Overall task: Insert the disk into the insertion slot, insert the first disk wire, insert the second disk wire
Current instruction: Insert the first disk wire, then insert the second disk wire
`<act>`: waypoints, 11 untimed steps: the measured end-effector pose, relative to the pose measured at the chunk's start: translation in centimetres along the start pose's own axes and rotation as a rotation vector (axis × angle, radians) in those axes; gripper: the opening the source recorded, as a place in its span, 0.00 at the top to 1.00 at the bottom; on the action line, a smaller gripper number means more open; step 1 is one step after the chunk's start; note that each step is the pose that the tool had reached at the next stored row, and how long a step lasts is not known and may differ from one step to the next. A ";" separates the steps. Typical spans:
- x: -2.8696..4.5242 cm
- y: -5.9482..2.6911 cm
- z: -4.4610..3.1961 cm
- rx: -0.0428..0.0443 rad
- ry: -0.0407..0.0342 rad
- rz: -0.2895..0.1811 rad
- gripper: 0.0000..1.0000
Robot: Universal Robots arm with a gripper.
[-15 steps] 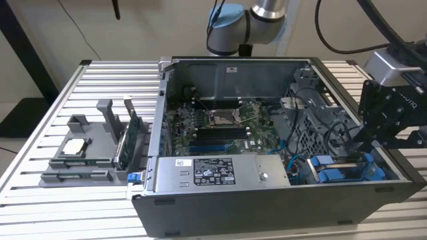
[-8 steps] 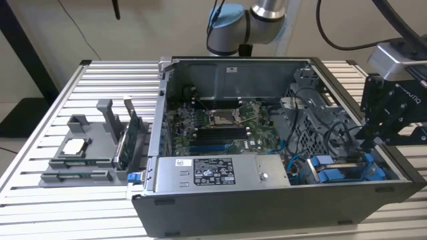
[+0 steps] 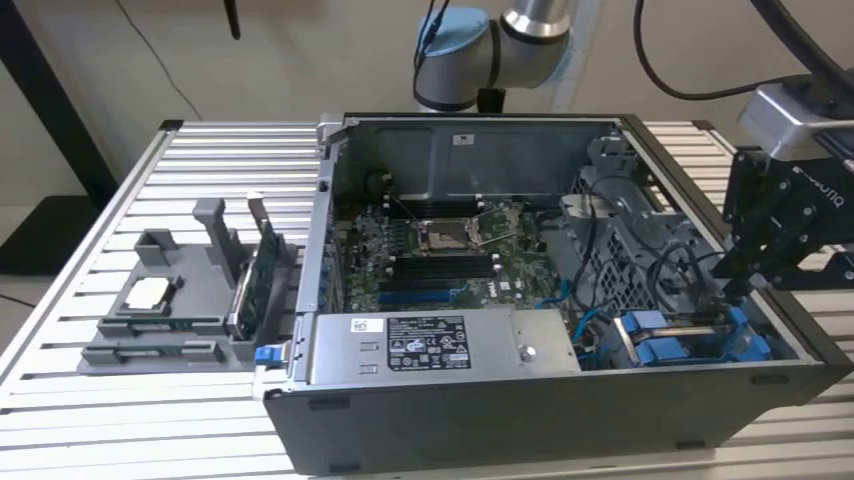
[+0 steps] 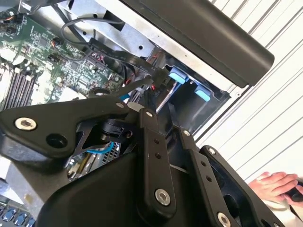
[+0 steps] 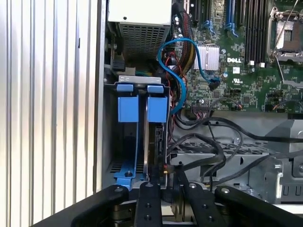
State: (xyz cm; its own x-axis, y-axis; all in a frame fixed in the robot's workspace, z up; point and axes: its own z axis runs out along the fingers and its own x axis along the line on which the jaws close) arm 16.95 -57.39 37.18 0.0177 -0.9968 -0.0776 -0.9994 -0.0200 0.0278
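On the exterior view's left of the one open computer case [image 3: 441, 440] we see one grey fixture tray [image 3: 160, 300] resting on the slatted table [image 3: 120, 420], with a few loose parts standing in it. Inside the case we count one green motherboard [image 3: 514, 240] lying against its floor. One grey power-supply box [image 3: 441, 345] runs along the case's near wall. In the case's near corner, at the exterior view's right, sits the insertion slot [image 3: 694, 345]. It has two bays, and in the first wrist view we count two blue tabs [image 5: 128, 109] on it, side by side. The disk [image 5: 152, 142] stands edge-on inside that slot, behind the tab nearer the motherboard. The place nearer the case wall shows a blue rail. One gripper [image 3: 737, 285] reaches down into the case just over the slot, and in the first wrist view its tips come together right at the disk's exposed end. In the second wrist view one black wire [image 4: 137, 62] runs from the motherboard side of the case to those tips. The jaws look clenched on the wire's plug, though the linkage hides much of the contact and we say so with some caution. Outside the case, beyond its wall nearest the slot, one person's hand [image 4: 278, 183] lies on the table.
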 end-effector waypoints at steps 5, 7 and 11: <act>-0.19 0.03 -1.54 0.0000 0.0002 0.000 0.74; -0.20 0.04 -1.77 0.0000 0.0001 0.000 0.74; -0.20 0.04 -1.79 0.0000 0.0002 0.000 0.74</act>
State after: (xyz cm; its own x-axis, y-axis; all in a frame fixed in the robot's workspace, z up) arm 16.96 -57.32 38.98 0.0179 -0.9968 -0.0774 -0.9994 -0.0201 0.0278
